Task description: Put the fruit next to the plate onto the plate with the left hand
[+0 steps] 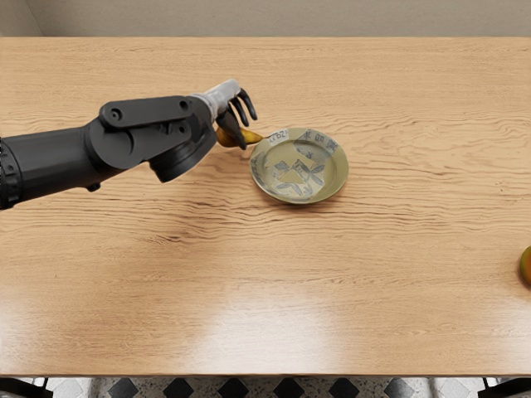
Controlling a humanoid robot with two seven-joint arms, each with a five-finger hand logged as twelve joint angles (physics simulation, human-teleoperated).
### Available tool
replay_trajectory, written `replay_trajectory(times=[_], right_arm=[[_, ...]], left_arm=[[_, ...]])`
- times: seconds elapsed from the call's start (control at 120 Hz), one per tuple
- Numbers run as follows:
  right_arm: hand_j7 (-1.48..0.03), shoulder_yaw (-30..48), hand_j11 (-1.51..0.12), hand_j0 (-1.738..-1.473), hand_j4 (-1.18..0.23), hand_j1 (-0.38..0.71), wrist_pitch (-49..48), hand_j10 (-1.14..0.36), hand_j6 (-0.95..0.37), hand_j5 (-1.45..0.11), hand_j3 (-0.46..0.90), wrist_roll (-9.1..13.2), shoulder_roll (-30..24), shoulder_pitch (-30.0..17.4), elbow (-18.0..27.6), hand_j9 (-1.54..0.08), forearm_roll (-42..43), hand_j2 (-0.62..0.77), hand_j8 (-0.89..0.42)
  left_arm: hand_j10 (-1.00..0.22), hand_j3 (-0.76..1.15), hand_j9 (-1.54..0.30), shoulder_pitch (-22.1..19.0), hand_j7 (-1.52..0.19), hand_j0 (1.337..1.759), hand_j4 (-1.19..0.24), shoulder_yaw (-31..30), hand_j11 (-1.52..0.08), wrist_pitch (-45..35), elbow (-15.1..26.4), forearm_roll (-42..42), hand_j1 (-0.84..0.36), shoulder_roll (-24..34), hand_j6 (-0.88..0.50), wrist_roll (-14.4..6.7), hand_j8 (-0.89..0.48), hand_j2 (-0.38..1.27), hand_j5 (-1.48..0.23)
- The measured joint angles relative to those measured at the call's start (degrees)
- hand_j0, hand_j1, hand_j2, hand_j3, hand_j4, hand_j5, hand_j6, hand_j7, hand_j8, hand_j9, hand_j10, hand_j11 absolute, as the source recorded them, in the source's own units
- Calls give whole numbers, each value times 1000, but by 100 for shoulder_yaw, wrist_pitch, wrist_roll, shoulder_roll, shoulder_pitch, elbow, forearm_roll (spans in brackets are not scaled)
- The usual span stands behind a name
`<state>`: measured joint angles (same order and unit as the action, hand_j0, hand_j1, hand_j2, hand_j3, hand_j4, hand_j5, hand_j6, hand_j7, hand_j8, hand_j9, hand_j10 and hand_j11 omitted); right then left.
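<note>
A small yellow-orange fruit (251, 138) lies against the left rim of the plate (332, 184), a greenish round dish with a blue pattern, near the table's middle. My left hand (235, 124) reaches in from the left on a black arm and sits over the fruit. Its dark fingers (246, 106) curl down around the fruit, and one crosses in front of it. The middle of the fruit is hidden behind the fingers, with its body showing to their left and its narrow tip to their right. I cannot tell whether the fruit is off the table. The right arm is out of view.
A second roundish fruit (526, 266) shows partly at the right edge of the wooden table (265, 282). The table's far edge meets a wall at the top, and the near edge runs along the bottom.
</note>
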<state>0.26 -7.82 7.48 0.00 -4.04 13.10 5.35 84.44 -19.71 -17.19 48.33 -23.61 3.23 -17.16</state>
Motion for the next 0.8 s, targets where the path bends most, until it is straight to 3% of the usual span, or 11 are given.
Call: replay_trajectory(times=[0.342, 0.8], right_arm=[[-22, 0, -22, -1658, -17, -329, 0, -17, -16, -22, 0, -1, 0, 0, 0, -22, 0, -4, -17], [-22, 0, -22, -1658, -17, -329, 0, -17, -16, -22, 0, 0, 0, 0, 0, -22, 0, -3, -17]], left_arm=[[-610, 0, -946, 58, -942, 1657, -730, 156, -954, 101, 1, 4, -370, -319, -730, -65, -625, 563, -942], [-598, 0, -940, -18, -931, 1657, -729, 334, -948, 197, -9, 2, -388, -323, -730, -75, -617, 568, -931]])
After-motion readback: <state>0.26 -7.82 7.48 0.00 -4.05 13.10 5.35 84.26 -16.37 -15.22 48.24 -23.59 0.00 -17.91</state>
